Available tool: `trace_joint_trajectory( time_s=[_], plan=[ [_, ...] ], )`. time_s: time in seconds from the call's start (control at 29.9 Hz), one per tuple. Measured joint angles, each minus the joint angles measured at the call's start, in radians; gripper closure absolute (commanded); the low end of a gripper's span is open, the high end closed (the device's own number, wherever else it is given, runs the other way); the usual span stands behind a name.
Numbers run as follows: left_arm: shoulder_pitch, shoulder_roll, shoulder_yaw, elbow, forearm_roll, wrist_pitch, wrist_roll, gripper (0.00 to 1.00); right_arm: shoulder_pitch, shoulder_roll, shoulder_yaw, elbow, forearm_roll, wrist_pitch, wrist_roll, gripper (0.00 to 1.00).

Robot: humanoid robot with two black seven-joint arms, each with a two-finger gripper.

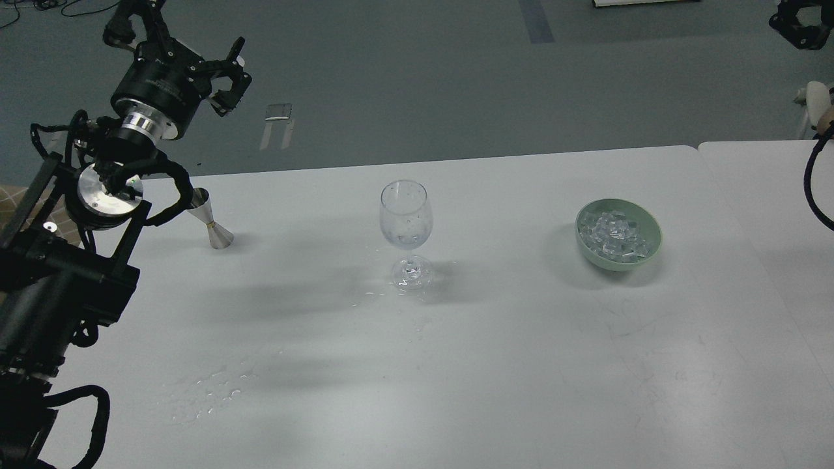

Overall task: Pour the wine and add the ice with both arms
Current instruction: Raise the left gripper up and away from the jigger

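A clear wine glass (405,221) stands upright at the table's middle; any wine in its bowl is barely visible. A pale green bowl (645,251) at the right holds many ice cubes (612,233). A small metal jigger (210,220) stands on the table at the left. My left gripper (181,40) is raised high above the table's far left edge, well above the jigger, open and empty. My right gripper (798,26) shows only as a small dark shape at the top right corner, far from the bowl.
Water droplets lie on the white table (456,365) below the glass foot (391,296) and near the front left (208,391). A second table (769,195) adjoins on the right, with a black cable (811,189) looping over it.
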Motion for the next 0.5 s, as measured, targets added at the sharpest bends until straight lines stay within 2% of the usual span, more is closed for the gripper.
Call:
trace_joint_trajectory(
  time_s=[0.1, 0.23, 0.3, 0.5],
  plan=[
    [-0.028, -0.021, 0.042, 0.063, 0.001, -0.013, -0.008, 0.02, -0.008, -0.014, -0.008, -0.001, -0.107, 0.0, 0.001, 0.0],
    [-0.042, -0.029, 0.038, 0.073, -0.019, -0.034, -0.02, 0.02, -0.02, -0.047, -0.067, 0.001, -0.267, 0.003, 0.011, 0.0],
    [-0.044, -0.029, 0.014, 0.074, -0.046, -0.08, -0.018, 0.02, -0.023, -0.079, -0.142, 0.005, -0.357, 0.003, 0.048, 0.0],
    [-0.013, -0.021, -0.05, 0.08, -0.075, -0.188, -0.024, 0.03, 0.001, -0.178, -0.436, 0.008, -0.609, 0.0, 0.226, 0.0]
  ],
)
